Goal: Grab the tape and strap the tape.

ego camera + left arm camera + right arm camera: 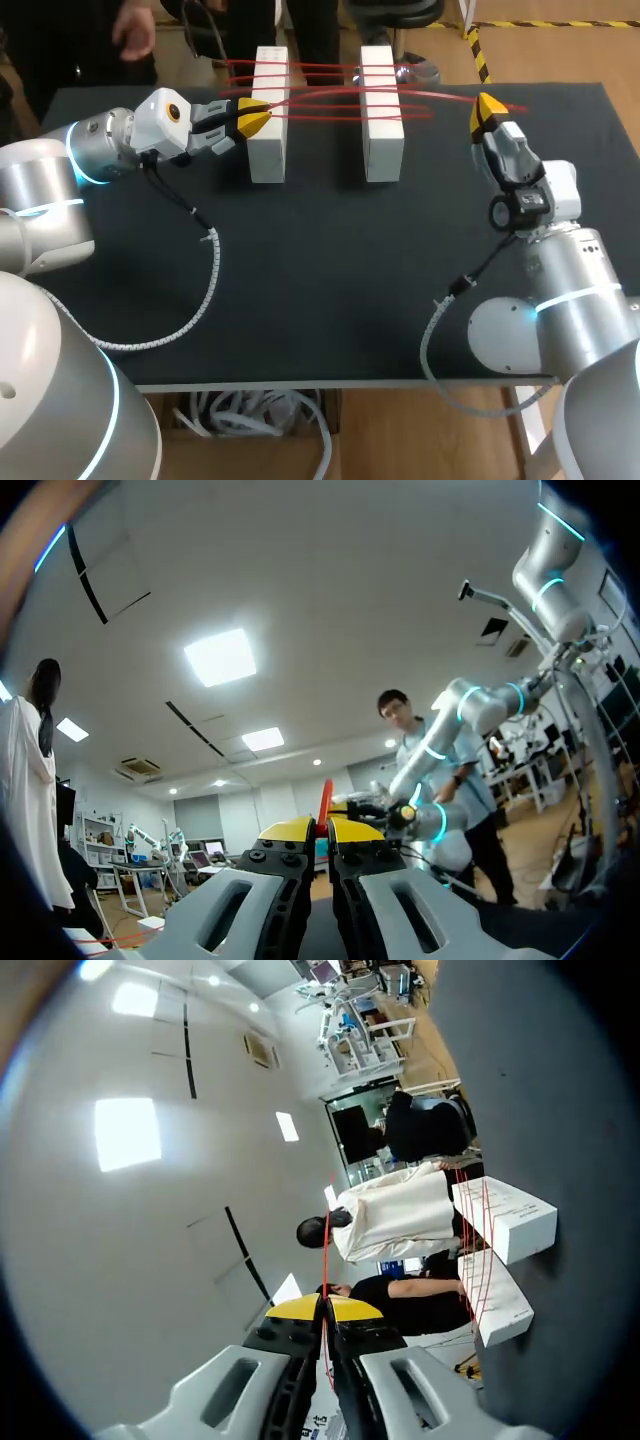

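Observation:
Thin red tape [330, 95] runs in several strands across two white blocks, the left block [267, 112] and the right block [381, 110], at the back of the black table. My left gripper [256, 115] sits at the left block's near side, shut on the red tape; that tape [324, 802] rises from between its yellow tips [322, 829]. My right gripper [487, 108] hovers right of the right block, shut on the tape's other end. In the right wrist view the red tape [327, 1250] runs straight up from my pinched fingertips [325, 1307], left of the two blocks [505, 1216].
The black table [330, 280] fills the front and middle, bare of objects. My left arm's ribbed cable [205, 275] hangs over the table's left part. My right arm's base [560, 310] stands at the front right.

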You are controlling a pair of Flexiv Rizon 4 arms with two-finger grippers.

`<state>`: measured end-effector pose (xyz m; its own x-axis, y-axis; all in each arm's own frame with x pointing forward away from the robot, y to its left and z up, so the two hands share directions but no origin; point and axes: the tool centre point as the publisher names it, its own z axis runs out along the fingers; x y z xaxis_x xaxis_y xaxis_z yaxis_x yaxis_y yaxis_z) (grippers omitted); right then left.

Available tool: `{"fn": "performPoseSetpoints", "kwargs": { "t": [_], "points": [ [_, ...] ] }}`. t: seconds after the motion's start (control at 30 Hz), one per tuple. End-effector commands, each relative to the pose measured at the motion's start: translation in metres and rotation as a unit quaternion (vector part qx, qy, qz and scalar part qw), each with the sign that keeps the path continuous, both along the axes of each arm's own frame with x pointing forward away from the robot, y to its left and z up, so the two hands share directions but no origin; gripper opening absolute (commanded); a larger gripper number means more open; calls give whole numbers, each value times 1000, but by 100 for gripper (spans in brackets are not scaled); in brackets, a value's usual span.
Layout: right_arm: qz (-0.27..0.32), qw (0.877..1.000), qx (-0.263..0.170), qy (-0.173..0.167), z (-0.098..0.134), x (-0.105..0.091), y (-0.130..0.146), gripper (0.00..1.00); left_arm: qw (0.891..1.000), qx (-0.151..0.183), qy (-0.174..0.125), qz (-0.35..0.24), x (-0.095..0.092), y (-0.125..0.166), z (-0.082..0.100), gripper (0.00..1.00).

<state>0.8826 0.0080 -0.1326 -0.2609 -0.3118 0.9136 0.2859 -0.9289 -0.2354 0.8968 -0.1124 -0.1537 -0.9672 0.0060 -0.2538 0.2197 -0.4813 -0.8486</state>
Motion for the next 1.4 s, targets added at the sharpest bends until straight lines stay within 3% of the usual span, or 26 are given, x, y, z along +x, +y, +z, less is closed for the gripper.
{"fn": "performPoseSetpoints", "kwargs": {
  "t": [0.03, 0.67, 0.87, 1.0, 1.13, 1.4],
  "points": [
    [6, 1000, 4, -26, -11, 1, -4, 0, 1000, 0, 0, 0, 0, 0, 0, 0],
    [6, 1000, 4, -26, -11, 1, -4, 0, 1000, 0, 0, 0, 0, 0, 0, 0],
    [9, 996, 44, -80, 16, -15, 0, 0, 1000, 0, 0, 0, 0, 0, 0, 0],
    [5, 995, 51, -83, 23, -16, 0, 0, 1000, 0, 0, 0, 0, 0, 0, 0],
    [-9, 994, 34, -99, 18, -13, 1, 0, 1000, 0, 0, 0, 0, 0, 0, 0],
    [-39, 984, -26, -170, 5, -9, 8, 0, 1000, 0, 0, 0, 0, 0, 0, 0]
  ]
}}
